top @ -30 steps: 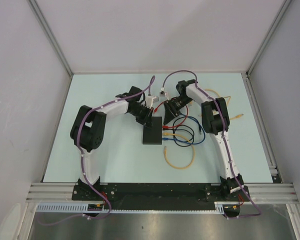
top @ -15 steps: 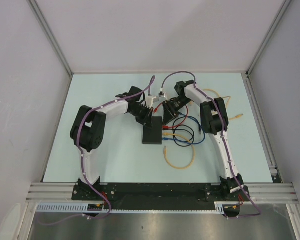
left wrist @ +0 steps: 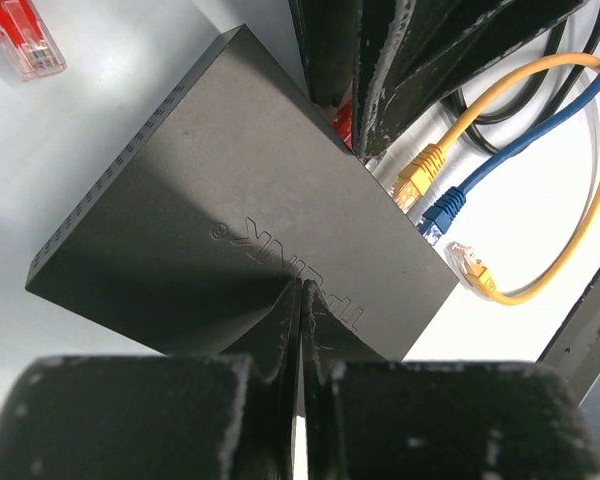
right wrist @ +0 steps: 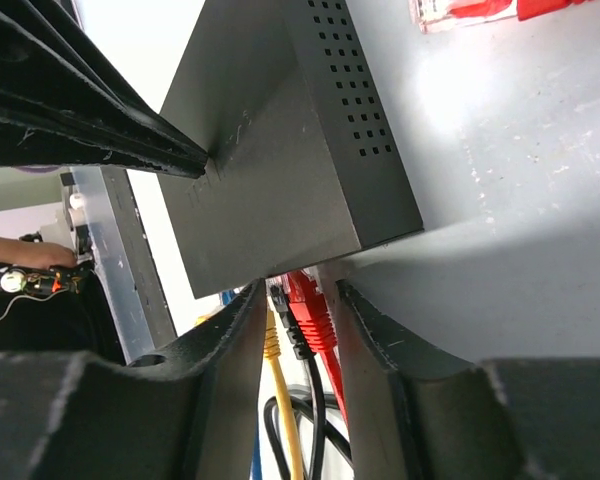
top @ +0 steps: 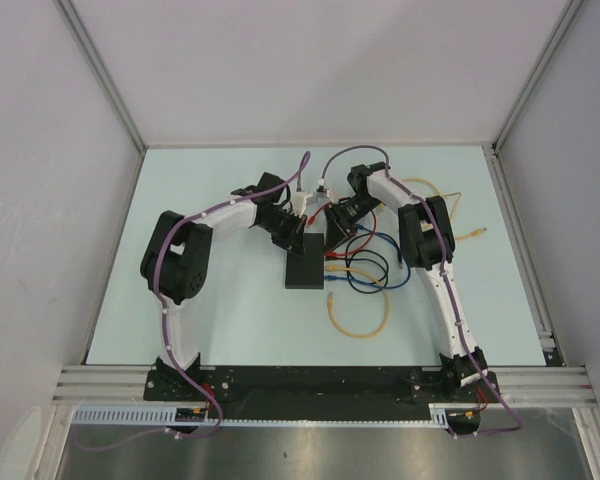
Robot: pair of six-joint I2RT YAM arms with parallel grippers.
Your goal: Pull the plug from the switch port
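Overhead: both grippers closed in on the far end of the switch.

The left gripper [top: 305,230] and right gripper [top: 332,228] sit near each other, tips over the far edge of the switch [top: 304,268]. The switch lies flat on the pale table [top: 230,310], running from the fingers toward the arm bases. Red, yellow and blue cable ends [top: 333,268] line the switch side nearest the right fingers. A black cable loop [top: 377,262] and a yellow loop [top: 359,320] lie further out on that side. Finger spacing is unreadable from here.

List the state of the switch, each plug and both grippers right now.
switch, lying flat, pinned from above.
red plug, seated in its port, between the right jaws.
yellow plug, plugged in.
blue plug, plugged in.
loose red plug, unplugged, lying apart.
left gripper, shut, tips on the switch top.
right gripper, open around the red plug.
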